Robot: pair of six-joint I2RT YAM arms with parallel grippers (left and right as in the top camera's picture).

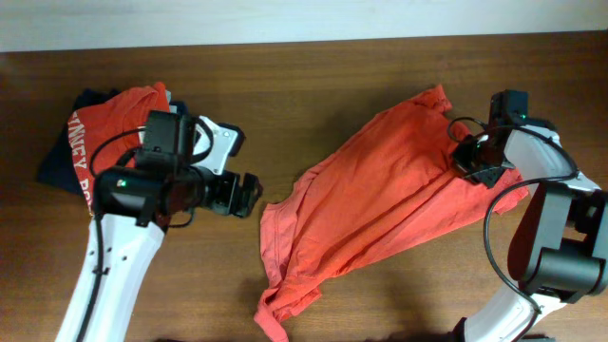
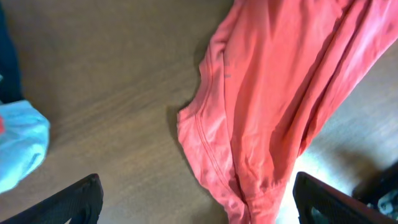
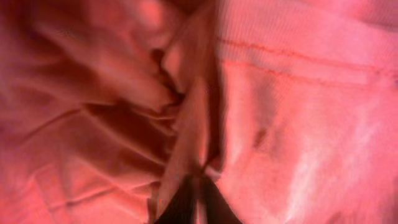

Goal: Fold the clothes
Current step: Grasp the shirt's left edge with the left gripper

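Loose orange shirt [image 1: 380, 199] lying crumpled and unfolded on the table [image 1: 313, 85], running slantwise from its upper right corner down to a bunched lower end. The right gripper [image 1: 472, 160] sits on the shirt's upper right edge with its jaws closed tight on a raised fold of the cloth. In the right wrist view that ridge of fabric runs straight into the dark fingertips [image 3: 193, 208], with wrinkled cloth on both sides of them.

The left gripper [image 1: 249, 195] hangs over bare wood just left of the shirt, its jaws spread wide and holding nothing. In the left wrist view a stitched edge of the shirt lies ahead of and between the two fingers [image 2: 74, 199].

Behind the left gripper lies a pile of clothes: a lettered orange shirt [image 1: 104, 123], a navy garment [image 1: 59, 157] beneath it and a pale blue garment [image 2: 18, 149] beside them.
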